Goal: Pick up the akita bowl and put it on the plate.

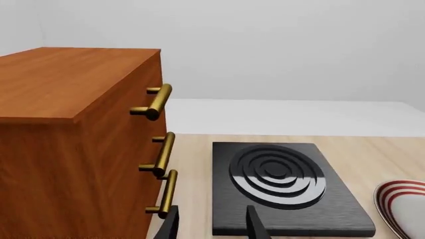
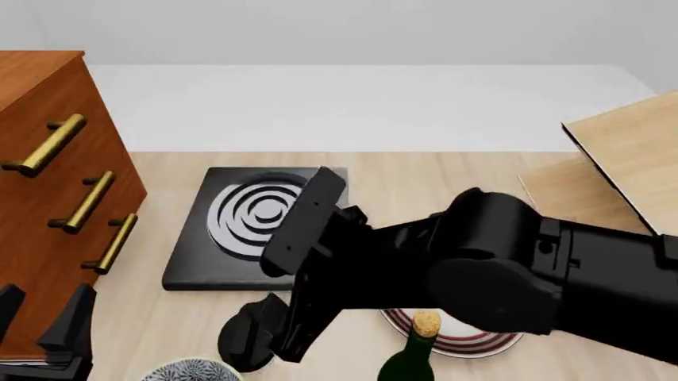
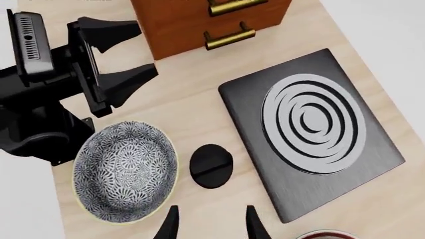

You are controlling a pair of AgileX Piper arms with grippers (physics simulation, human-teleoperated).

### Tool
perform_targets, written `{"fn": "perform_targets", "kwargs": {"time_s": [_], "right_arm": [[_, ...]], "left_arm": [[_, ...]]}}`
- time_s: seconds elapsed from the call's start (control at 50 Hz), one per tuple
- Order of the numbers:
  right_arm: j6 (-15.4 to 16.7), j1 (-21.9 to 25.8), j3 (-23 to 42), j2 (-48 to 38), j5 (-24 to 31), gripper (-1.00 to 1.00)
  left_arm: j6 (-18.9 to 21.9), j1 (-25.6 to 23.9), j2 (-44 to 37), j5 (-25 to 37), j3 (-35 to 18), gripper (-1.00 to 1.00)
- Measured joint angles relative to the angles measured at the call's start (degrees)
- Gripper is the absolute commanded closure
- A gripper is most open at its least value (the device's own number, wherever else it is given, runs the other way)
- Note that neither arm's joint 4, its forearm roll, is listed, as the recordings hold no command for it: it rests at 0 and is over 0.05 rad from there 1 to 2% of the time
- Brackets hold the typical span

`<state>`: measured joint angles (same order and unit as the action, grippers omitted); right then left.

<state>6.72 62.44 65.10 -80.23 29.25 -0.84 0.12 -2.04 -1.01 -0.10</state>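
Observation:
The akita bowl [image 3: 126, 169], patterned black and white with a pale rim, stands upright on the wooden table; only its rim edge [image 2: 190, 371] shows at the bottom of the front view. Just slivers of the plate appear: red rings [image 2: 458, 341] under my right arm, and an edge [image 1: 403, 206] in the left wrist view. My right gripper [image 3: 211, 228] hangs open above the table, beside the bowl and holding nothing. My left gripper [image 2: 40, 313] is open near the cabinet, its fingers [image 3: 123, 79] pointing past the bowl.
A wooden cabinet [image 2: 53, 182] with brass handles stands at the left. Mid-table lies a black slab with grey rings [image 2: 254, 226]. A black knob [image 3: 211, 166] sits between bowl and slab. A green bottle [image 2: 415, 353] stands by the plate, and a wooden panel [image 2: 625, 159] is at right.

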Motion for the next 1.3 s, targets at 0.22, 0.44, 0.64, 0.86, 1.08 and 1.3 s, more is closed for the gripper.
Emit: {"fn": "perform_targets", "kwargs": {"time_s": [0.22,0.44,0.64,0.86,1.08,1.3], "right_arm": [[-2.7,2.2,1.9,-3.8,-1.7,-1.0],[-5.6,3.7,2.8,-6.9,-4.3,-1.0],[-8.7,4.6,1.6,-9.7,-7.5,-1.0],[-11.7,5.2,-0.6,-12.7,-11.3,-1.0],[-14.5,6.3,-2.7,-16.0,-14.7,-1.0],[-16.7,7.5,-4.5,-18.9,-17.6,-1.0]], "left_arm": [[0.0,0.0,-0.2,-0.1,0.0,-1.0],[0.0,0.0,-0.2,-0.2,0.0,-1.0],[0.1,0.0,-0.1,-0.2,0.0,-1.0],[0.1,0.0,-0.2,-0.3,0.0,-1.0],[0.1,0.0,-0.2,-0.3,0.1,-1.0],[0.1,0.0,-0.1,-0.2,0.0,-1.0]]}}
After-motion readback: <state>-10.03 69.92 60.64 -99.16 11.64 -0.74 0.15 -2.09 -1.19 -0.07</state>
